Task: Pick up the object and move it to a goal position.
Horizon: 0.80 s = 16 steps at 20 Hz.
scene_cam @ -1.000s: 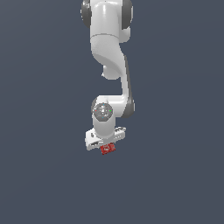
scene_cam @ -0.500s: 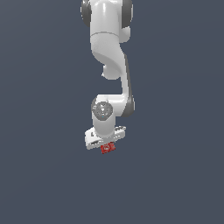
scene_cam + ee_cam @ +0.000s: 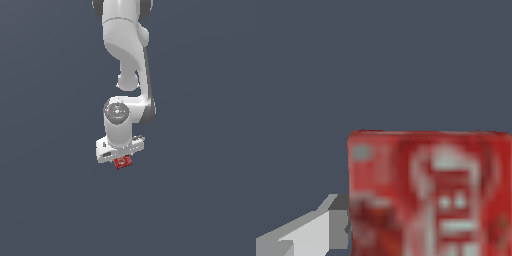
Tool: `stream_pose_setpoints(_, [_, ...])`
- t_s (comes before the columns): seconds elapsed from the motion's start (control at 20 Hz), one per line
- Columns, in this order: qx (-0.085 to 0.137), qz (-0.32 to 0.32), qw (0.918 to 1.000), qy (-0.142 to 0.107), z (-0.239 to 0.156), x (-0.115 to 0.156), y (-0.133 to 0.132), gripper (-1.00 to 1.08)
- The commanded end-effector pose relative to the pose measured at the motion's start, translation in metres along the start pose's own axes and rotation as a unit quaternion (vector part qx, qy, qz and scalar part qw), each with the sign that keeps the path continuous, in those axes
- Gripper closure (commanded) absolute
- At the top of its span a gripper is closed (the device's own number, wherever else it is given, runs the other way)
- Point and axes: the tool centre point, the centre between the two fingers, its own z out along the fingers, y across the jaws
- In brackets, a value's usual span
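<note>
The red box (image 3: pixel 123 162), small and flat with white lettering, hangs just below the white gripper (image 3: pixel 122 159) in the exterior view. The arm reaches down from the top of that view, and its hand hides the fingers. In the wrist view the red box (image 3: pixel 431 195) fills much of the picture, with one grey fingertip (image 3: pixel 336 220) pressed against its side. The other finger is out of view. The gripper is shut on the box.
A plain dark grey ground (image 3: pixel 50 200) fills both views. No other object, edge or goal marker shows.
The arm with the red box in its gripper has shifted very slightly, upward in the exterior view. The grip has not changed.
</note>
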Motion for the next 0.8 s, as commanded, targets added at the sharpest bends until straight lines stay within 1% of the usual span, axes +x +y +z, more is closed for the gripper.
stream_pose_setpoints(0.0, [0.0,0.0,1.0,0.0,-0.018,-0.005,-0.002,1.08])
stream_pose_setpoints(0.35, [-0.001,0.0,1.0,0.0,-0.083,-0.026,-0.011,1.08])
stream_pose_setpoints(0.75, [-0.001,0.0,1.0,0.0,-0.168,-0.051,-0.022,1.08])
